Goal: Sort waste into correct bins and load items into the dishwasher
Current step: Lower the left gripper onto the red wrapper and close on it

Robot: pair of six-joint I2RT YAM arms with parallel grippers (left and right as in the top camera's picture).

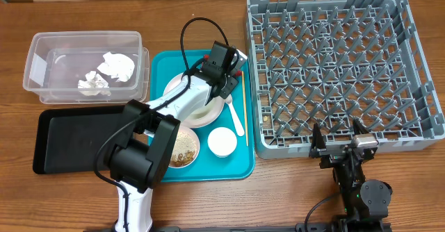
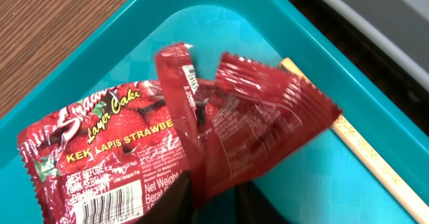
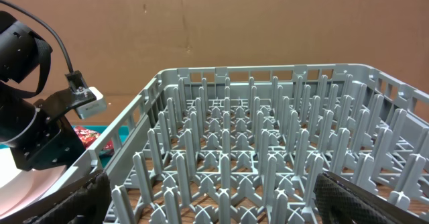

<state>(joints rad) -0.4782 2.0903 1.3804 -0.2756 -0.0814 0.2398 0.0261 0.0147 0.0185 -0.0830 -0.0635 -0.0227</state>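
Grabbing waste: left gripper [image 2: 213, 200] closing on red cake wrapper [image 2: 255, 130], right gripper [image 3: 211, 190] apart; nxt lift, haul left, prob clear bin.

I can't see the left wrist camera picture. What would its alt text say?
A crumpled shiny red snack wrapper lies on a teal tray, the left claw straddling its bottom edge. A thin wooden stick lies to its right.
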